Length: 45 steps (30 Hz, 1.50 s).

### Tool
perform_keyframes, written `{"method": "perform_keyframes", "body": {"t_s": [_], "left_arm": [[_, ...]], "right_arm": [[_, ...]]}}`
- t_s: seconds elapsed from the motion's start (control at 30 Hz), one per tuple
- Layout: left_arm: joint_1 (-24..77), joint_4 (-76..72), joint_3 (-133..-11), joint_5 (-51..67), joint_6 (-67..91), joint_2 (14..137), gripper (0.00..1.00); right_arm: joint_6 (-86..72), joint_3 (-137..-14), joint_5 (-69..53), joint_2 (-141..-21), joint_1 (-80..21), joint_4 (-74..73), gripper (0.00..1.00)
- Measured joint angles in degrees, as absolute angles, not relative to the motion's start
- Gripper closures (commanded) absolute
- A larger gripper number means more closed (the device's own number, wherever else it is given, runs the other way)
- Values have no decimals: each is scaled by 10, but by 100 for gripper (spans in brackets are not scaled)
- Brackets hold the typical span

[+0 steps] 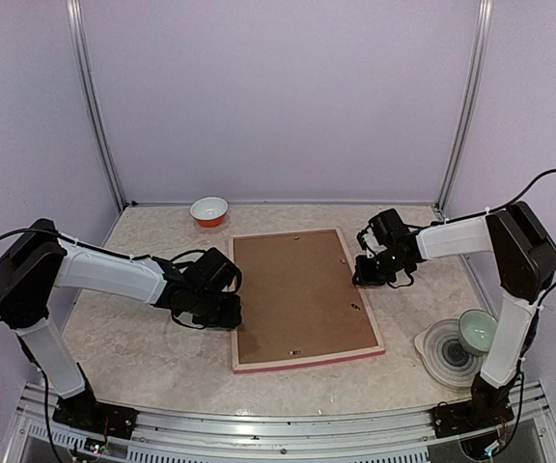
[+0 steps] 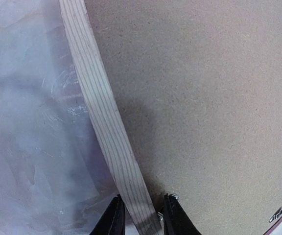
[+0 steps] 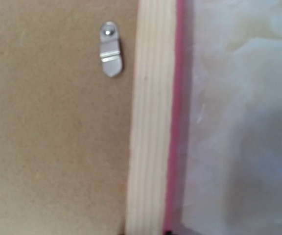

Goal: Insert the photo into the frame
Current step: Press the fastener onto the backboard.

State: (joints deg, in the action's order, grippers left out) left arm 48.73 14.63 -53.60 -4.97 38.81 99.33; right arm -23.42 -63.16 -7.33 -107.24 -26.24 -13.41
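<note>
Left hand (image 1: 218,307) was at the left rail of the frame (image 1: 307,359), right hand (image 1: 373,272) at its right rail; from above I could not tell how open they were. One frame lay back-up in the middle of the desk (image 1: 143,357) with one brown board (image 1: 297,289) in it. One orange bowl (image 1: 209,210) stood behind, and one plate (image 1: 437,349) with one pale bowl (image 1: 476,330) at the right.

Left wrist: two fingers (image 2: 114,220) stood slightly apart, one on each side of the rail; whether they gripped it I could not tell.

Right wrist: one metal clip (image 3: 111,49) lay beside the rail.

No legible text, label, number or sign on the frame (image 1: 306,363), backing board (image 1: 297,294) or my bench (image 1: 143,357).
</note>
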Motion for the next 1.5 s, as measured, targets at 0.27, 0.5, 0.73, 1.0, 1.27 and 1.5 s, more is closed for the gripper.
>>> {"method": "perform_keyframes", "body": {"t_s": [0.27,0.5,0.73,1.0,1.27,1.5], "left_arm": [[486,146,-533,-49,388,989,71],[488,141,-533,-33,381,988,56],[489,146,-533,-32,375,986,62],[495,164,-535,-34,359,986,66],[497,181,-538,-41,351,986,69],[500,180,-542,-51,349,992,75]], "right_arm": [[-234,-632,-73,-1072,-262,-134,90],[-234,-632,-74,-1072,-262,-133,90],[-234,-632,-74,-1072,-262,-133,90],[-234,-632,-75,-1072,-262,-133,90],[-234,-632,-75,-1072,-262,-133,90],[-234,-632,-75,-1072,-262,-133,89]]}}
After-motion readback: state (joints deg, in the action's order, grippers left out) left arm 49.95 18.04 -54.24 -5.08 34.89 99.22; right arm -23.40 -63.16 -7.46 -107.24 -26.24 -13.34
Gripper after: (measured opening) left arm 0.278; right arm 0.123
